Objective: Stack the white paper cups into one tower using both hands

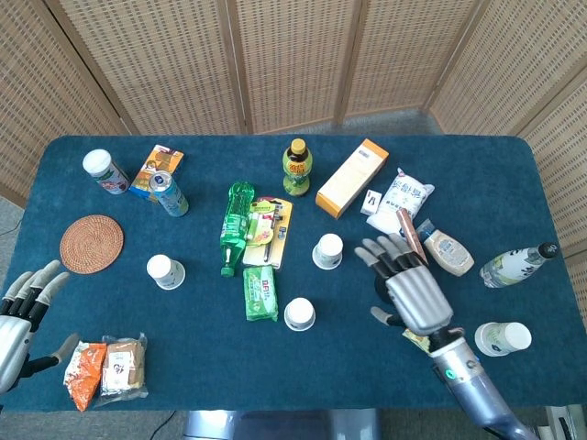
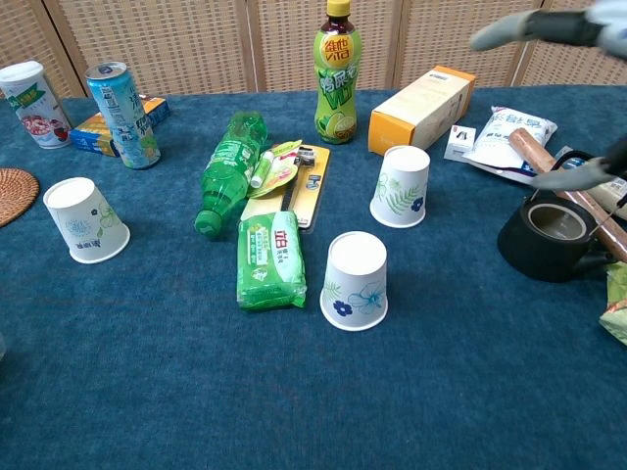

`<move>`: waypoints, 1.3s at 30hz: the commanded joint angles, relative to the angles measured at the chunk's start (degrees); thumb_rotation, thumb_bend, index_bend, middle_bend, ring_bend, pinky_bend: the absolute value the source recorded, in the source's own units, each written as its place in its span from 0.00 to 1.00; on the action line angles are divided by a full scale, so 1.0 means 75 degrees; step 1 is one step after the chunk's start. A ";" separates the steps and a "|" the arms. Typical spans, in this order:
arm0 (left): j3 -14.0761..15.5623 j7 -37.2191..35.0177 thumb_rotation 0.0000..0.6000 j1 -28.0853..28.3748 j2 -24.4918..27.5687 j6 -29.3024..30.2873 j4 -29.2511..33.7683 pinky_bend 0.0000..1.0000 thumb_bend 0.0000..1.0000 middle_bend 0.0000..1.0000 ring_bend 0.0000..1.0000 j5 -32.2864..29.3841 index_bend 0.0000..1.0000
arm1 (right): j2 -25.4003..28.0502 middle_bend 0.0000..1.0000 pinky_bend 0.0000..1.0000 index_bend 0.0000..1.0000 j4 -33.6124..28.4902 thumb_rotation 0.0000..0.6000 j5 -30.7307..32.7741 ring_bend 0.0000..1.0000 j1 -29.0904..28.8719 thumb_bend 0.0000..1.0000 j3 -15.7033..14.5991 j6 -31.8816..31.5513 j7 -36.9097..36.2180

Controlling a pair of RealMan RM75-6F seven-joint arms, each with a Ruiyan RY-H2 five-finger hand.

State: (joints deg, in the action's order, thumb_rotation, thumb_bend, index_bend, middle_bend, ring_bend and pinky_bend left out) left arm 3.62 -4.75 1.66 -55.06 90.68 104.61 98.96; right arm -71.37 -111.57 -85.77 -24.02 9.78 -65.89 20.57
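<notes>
Grey fingers [image 1: 382,254] of my right hand [image 1: 408,291] are spread, empty, just right of one paper cup [image 1: 327,250]; left hand [image 1: 18,316] spread too.

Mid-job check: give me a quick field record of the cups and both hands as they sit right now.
cups seen: three white paper cups, all upside down, none stacked
left cup: alone, near the woven coaster
middle cup: beside the green packet
far cup: nearest the right hand
right hand: over the black teapot, fingers spread, holding nothing
left hand: at the table's left edge, holding nothing
</notes>
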 commanded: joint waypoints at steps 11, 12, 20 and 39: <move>-0.0034 -0.0198 1.00 0.0061 0.0040 -0.0141 -0.0029 0.00 0.35 0.00 0.00 -0.0184 0.00 | -0.1401 0.00 0.05 0.10 0.0958 1.00 0.1863 0.00 -0.1738 0.22 0.0723 0.1406 0.1184; -0.0035 -0.0214 1.00 0.0061 0.0049 -0.0136 -0.0028 0.00 0.35 0.00 0.00 -0.0179 0.00 | -0.1480 0.00 0.05 0.10 0.1071 1.00 0.2025 0.00 -0.1852 0.22 0.0763 0.1467 0.1248; -0.0027 -0.0281 1.00 0.0058 0.0094 -0.0117 -0.0016 0.00 0.35 0.00 0.00 -0.0149 0.00 | -0.1932 0.00 0.05 0.11 0.2187 1.00 0.3038 0.00 -0.2476 0.22 0.0866 0.1974 0.1196; -0.0082 -0.0051 1.00 0.0133 0.0044 -0.0368 0.0090 0.00 0.35 0.00 0.00 -0.0403 0.00 | -0.2680 0.18 0.14 0.19 0.4882 1.00 0.2085 0.15 -0.2874 0.27 0.0442 0.2424 -0.1265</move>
State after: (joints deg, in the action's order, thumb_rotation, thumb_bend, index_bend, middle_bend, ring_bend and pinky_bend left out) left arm 3.01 -5.11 2.64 -54.73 87.90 105.28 95.93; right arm -90.73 -75.95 -69.32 -45.45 13.59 -47.35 11.90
